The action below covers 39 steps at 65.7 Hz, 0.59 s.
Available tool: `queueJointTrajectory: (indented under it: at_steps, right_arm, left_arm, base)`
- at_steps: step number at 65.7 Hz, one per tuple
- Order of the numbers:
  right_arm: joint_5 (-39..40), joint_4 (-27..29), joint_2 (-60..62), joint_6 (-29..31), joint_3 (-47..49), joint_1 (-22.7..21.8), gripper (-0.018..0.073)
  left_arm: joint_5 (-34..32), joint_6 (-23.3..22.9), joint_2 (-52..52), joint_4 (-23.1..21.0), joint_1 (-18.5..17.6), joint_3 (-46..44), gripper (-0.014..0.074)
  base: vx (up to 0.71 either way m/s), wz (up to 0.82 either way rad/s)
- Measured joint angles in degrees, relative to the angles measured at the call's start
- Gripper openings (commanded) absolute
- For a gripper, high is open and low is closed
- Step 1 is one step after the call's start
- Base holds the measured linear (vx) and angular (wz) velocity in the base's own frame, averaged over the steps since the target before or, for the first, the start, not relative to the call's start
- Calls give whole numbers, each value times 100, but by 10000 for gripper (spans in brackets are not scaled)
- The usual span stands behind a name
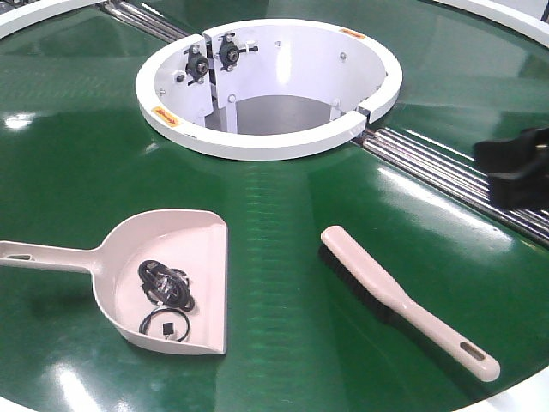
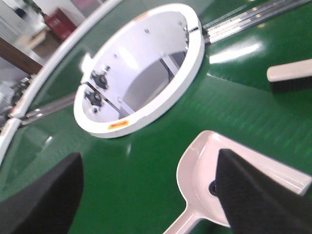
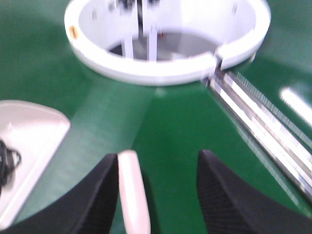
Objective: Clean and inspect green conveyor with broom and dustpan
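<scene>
here, the broom and filled dustpan are laid flat on the green conveyor for pickup; both grippers are held open, empty.

Setting is looking like an industrial workshop or test lab: green conveyor with white ring hub, silver roller strips; blurred red cabinet showing behind.

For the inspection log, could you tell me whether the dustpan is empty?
No, the dustpan holds small black items, including a coiled piece and a small ring.
</scene>
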State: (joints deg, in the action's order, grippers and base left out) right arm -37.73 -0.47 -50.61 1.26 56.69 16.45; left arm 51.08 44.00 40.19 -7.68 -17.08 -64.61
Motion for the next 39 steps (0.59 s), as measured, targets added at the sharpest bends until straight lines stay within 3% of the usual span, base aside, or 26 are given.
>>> queueJointTrajectory:
  at_steps: [8,23,39]
  right_arm:
    - [653,-20,1000,0,-590,0,347]
    - [1642,-50,2906,24,-2087,0,347]
    - [3054,-212,3986,31,-4158,0,347]
  left_arm:
    - [-687,-309,-799,-6,0,916,534]
    - [-2194,-1806,-1666,-23,0,2827,534]
    - [-3090,-2607,-2139,-37,0,4200,534]
  base:
    - [0,0]
    - [0,0]
    - [0,0]
